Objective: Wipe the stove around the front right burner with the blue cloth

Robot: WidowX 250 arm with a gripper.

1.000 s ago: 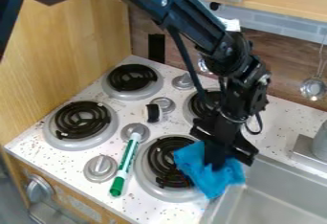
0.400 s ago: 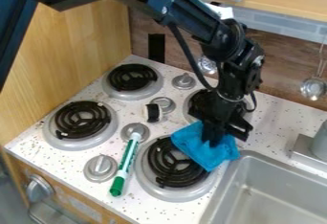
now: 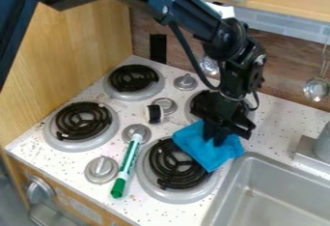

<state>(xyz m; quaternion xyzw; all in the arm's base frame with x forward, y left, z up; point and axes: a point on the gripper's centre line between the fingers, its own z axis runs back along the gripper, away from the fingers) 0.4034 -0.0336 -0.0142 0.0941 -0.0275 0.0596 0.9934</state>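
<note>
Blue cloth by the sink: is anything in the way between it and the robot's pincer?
Nothing visible: the pincer is right against the blue cloth, which overlaps a burner's edge. The green-capped marker lies on the burner's opposite side, out of the way.

The black gripper (image 3: pixel 216 135) hangs over the right side of the white speckled surface (image 3: pixel 283 119), its fingertips at a blue cloth (image 3: pixel 205 150). The cloth overlaps the upper right part of the nearest burner (image 3: pixel 169 174) and reaches to near the sink (image 3: pixel 268 196). Left of that burner, a green-capped marker (image 3: pixel 127 164) slants, its upper end over a round knob (image 3: pixel 136 132). A black-and-white cylindrical object (image 3: pixel 154 114) sits beside another knob (image 3: pixel 166 105). Farther left is a second black-coiled burner (image 3: pixel 80 126), near the wooden side wall (image 3: pixel 61 70).
</note>
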